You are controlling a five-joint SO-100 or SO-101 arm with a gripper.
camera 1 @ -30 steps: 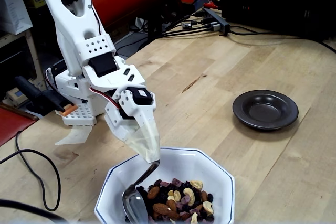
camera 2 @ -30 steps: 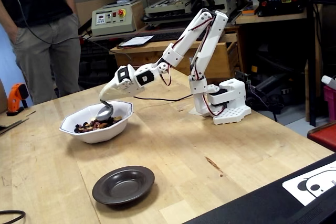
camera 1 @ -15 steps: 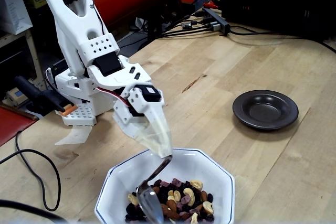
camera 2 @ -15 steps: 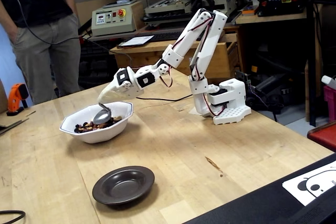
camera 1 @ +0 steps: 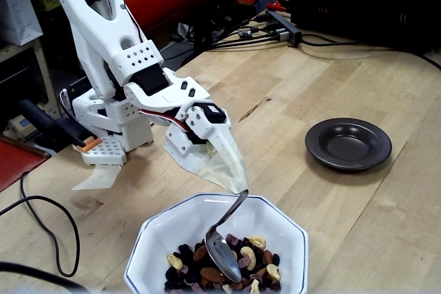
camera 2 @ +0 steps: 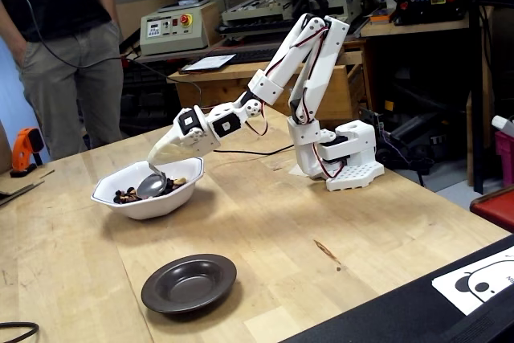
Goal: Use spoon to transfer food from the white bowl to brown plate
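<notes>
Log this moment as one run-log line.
phase: scooping | gripper: shut on spoon | spoon tip: in food, white bowl | brown plate: empty

close high view facing arm base, distant side view, both share white bowl [camera 1: 289, 228]

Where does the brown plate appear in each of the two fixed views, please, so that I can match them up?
A fixed view: the brown plate sits at the right, empty, beyond the white bowl at the bottom.
Another fixed view: the brown plate sits at lower left, nearer the camera than the white bowl.
Shared landmark: the white bowl, with the spoon in it.
</notes>
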